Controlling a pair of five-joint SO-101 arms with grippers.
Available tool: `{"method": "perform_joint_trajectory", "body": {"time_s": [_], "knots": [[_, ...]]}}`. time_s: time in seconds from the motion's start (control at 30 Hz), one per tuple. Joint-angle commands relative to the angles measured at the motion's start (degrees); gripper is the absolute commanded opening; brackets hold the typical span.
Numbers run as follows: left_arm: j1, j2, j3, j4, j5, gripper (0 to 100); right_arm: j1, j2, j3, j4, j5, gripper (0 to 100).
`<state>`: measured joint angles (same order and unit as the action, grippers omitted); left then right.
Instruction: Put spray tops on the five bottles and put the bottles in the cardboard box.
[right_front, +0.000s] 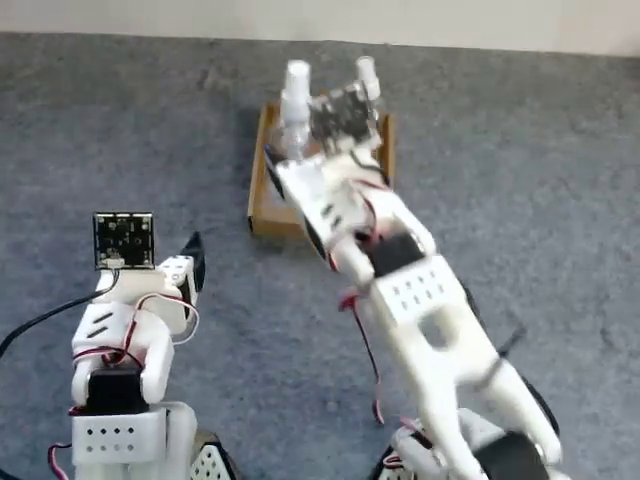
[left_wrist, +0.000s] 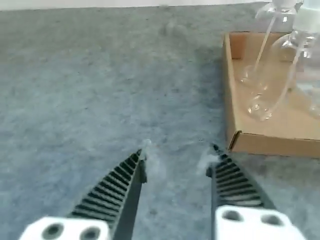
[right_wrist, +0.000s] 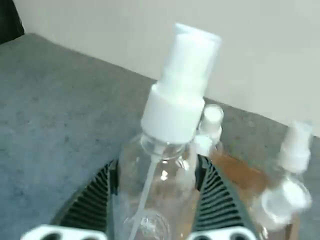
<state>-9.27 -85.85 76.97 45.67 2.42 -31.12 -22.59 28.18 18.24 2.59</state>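
High view, lower left of the frame: the left arm sits over the grey mat (right_front: 100, 130), and its left gripper (right_front: 192, 260) points toward the upper edge, well apart from the cardboard box (right_front: 262, 215). Seen from the left wrist view, the left gripper (left_wrist: 177, 157) has its jaws spread apart with nothing between them, only mat beneath. The cardboard box (left_wrist: 231, 100) lies ahead of it with clear bottles (left_wrist: 260, 97) inside. In the high view the box sits at upper centre, and the right arm stretches from the lower right corner up over it. A white spray top (right_front: 297, 85) rises above the box's left part, and another spray top (right_front: 366, 70) stands further right. Right wrist view shows the right gripper (right_wrist: 157, 170) clamped on a clear held bottle (right_wrist: 155, 195), upright, which carries a white spray top (right_wrist: 180, 85). More capped bottles (right_wrist: 290, 175) stand just beside it.
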Motion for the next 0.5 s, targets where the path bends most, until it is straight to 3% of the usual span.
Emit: {"method": "perform_joint_trajectory", "body": {"time_s": [0.0, 0.1, 0.23, 0.47], "knots": [[-0.75, -0.48, 0.84, -1.49, 0.44, 14, 0.75, 4.44, -5.32, -5.05, 0.7, 0.3], [-0.75, -0.4, 2.59, -4.66, 0.44, 14, 0.57, 4.7, 0.31, -11.74, 1.23, 0.3], [-0.66, -0.4, 3.03, -5.71, 0.44, 14, 0.48, 4.7, 8.66, -21.32, 7.3, 0.3], [-0.66, -0.4, 3.03, -5.71, 0.44, 14, 0.48, 5.23, 17.01, -28.44, 7.56, 0.3]]}}
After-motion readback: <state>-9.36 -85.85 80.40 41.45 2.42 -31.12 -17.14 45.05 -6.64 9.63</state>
